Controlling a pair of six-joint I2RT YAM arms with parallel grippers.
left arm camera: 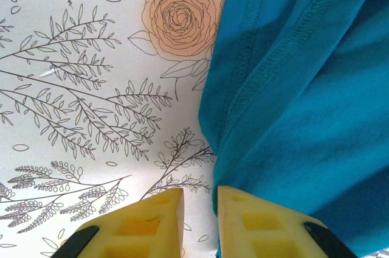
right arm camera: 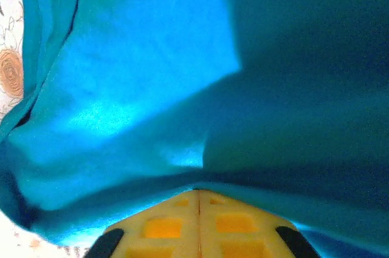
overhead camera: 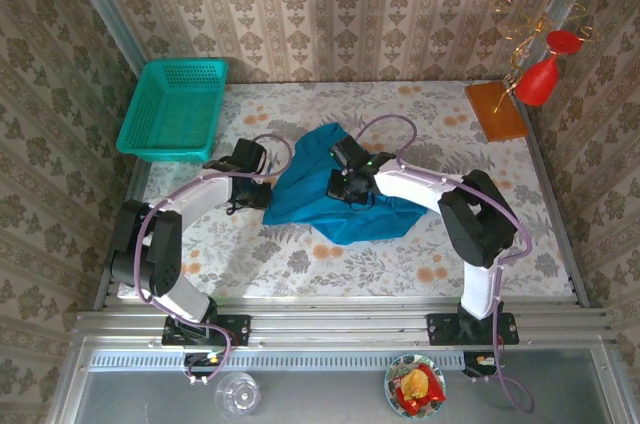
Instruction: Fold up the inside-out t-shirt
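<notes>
Left jaws (left arm camera: pixel 199 192): narrow gap, floral worktop (left arm camera: pixel 91 118) visible between the yellow pads (left arm camera: pixel 152 224). No cloth shows in the gap, and the stitched hem of the inside-out t-shirt (left arm camera: pixel 292 118) lies against the right-hand pad.

Right jaws (right arm camera: pixel 199 194): pads pressed together with only a thin line between them. A fold of the t-shirt drapes across their tips; whether any cloth is pinched cannot be told.

T-shirt: crumpled heap mid-worktop, between the two sets of jaws and beneath the right ones.

Teal mesh basket (overhead camera: pixel 175 109): beyond and left of the left jaws, apart from the shirt, mesh floor in plain sight.

Small dish (overhead camera: pixel 392 384): near the right arm's base, well to the near side of the right jaws, holding something red and yellow (overhead camera: pixel 418 389).

The top view takes in basket, dish and the whole heap; the wrist views give hem stitching and pad spacing.
</notes>
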